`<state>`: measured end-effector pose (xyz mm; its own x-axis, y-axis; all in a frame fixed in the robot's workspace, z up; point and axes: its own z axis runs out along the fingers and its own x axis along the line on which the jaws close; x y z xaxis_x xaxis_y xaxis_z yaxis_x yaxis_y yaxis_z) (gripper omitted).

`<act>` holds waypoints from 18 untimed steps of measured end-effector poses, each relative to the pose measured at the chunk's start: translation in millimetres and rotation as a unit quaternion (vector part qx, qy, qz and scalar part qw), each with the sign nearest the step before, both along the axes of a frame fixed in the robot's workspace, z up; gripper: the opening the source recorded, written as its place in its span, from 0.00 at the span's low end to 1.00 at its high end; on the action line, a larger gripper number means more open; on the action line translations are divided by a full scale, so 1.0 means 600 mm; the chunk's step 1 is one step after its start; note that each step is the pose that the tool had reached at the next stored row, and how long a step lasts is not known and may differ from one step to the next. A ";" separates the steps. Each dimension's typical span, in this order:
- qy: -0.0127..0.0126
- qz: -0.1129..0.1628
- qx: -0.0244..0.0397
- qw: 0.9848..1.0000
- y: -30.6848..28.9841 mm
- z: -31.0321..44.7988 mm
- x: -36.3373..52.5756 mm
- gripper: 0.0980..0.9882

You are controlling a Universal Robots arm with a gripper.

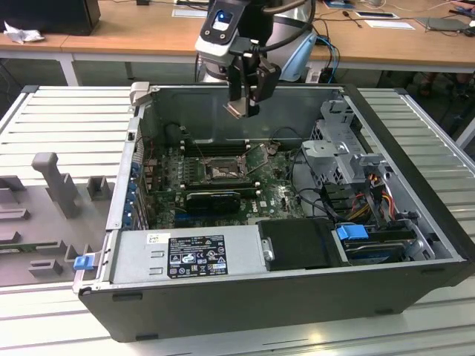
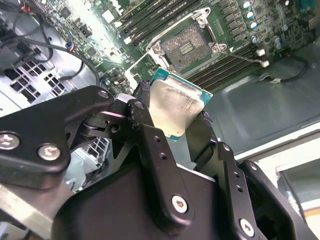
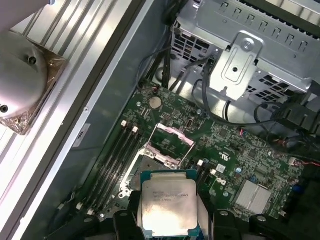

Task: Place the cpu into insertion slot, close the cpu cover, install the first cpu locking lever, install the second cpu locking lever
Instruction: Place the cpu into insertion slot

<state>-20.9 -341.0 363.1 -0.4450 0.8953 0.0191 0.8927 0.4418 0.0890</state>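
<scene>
— Black fingers [image 2: 147,135] come closest to the lens in the second wrist view. What do they hold?

— They belong to the gripper [image 2: 172,120], and it is closed on the cpu [image 2: 176,102]. The two fingers press on opposite edges of the chip, so its silvery top is free and faces the wrist cameras.

— Why by the edges?

— Probably so that nothing touches the contact side, and so the chip can go down flat.

— Where is the cpu compared with the slot [image 2: 184,46]?

— High above it. In the exterior view the gripper hangs near the upper rim of the open case [image 1: 415,245]. The slot lies well below on the board [image 1: 278,189], between the memory slots [image 2: 155,19]. In the first wrist view the slot shows just past the edge of the chip, so the chip is not exactly over it.

— Is the slot ready?

— It seems so. The contact field is bare. The cover [image 3: 174,134] appears to stand raised at one side of the slot, which leaves the way open. The levers are too thin to tell with certainty.

— How far is the task?

— By judgement, at the placing step. The cpu is in the gripper and not yet placed, and the cover is not yet closed.
</scene>
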 end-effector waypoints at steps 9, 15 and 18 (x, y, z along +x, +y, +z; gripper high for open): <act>0.000 -0.064 0.000 0.998 0.0000 0.000 0.000 0.48; 0.000 -0.108 0.000 0.994 0.0000 -0.001 0.000 0.48; 0.000 -0.123 0.000 0.992 0.0000 -0.001 0.000 0.48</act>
